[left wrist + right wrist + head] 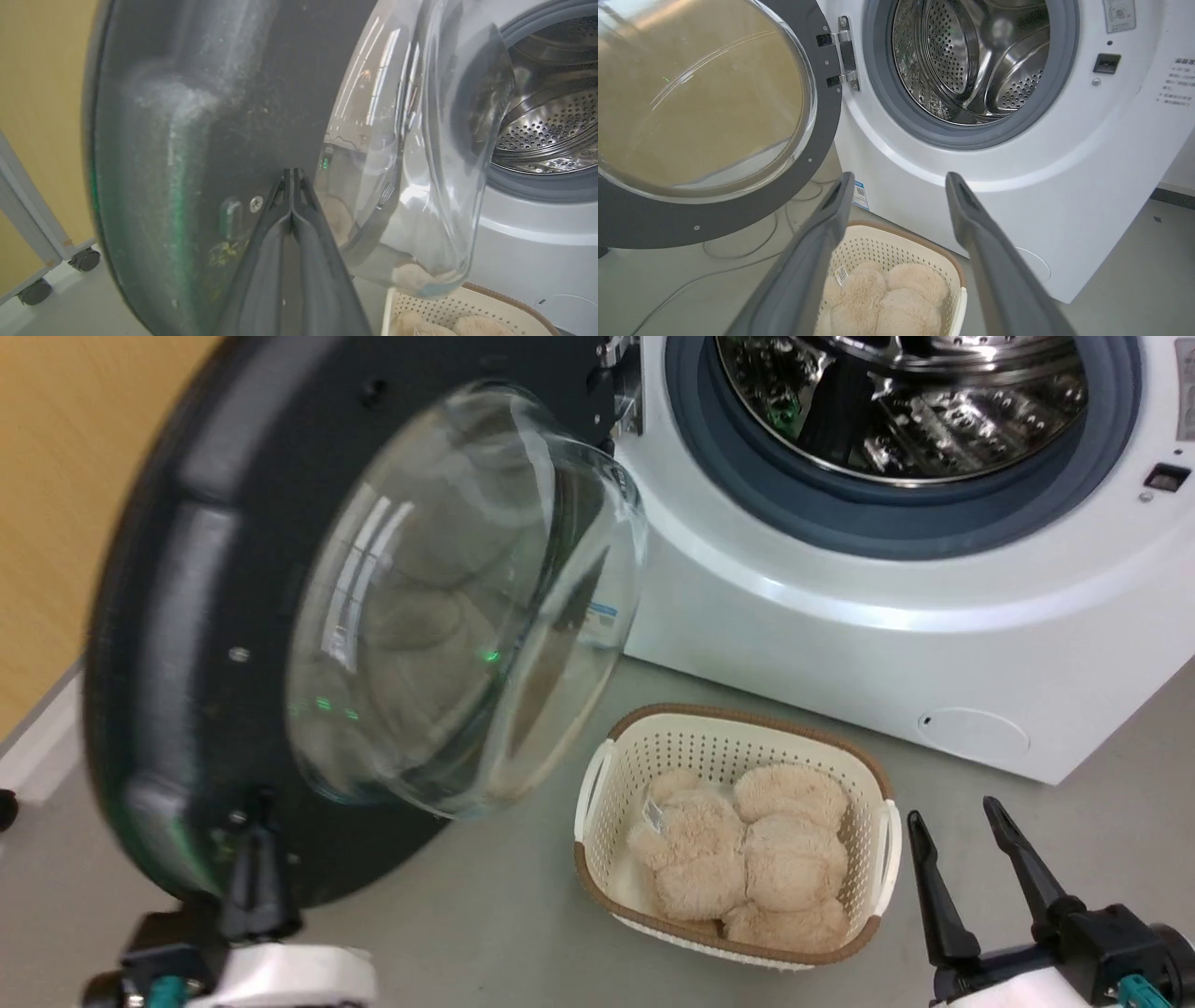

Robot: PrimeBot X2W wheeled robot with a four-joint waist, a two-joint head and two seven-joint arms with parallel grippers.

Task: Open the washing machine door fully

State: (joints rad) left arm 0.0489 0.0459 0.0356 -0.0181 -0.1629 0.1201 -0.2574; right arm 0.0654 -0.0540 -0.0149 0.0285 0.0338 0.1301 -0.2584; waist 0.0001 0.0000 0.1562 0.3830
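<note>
The drum (971, 60) stood unblocked beyond the right gripper (900, 177), jaws spread; a basket (896, 235) sat below them, the washing machine door (824, 140) leftward.

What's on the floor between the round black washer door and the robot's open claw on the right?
A cream perforated plastic basket with a brown rim, holding a fluffy beige plush toy, seen in the head view.

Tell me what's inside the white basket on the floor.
The basket holds fluffy beige plush, which fills most of it. Anything beneath the plush is covered.
</note>
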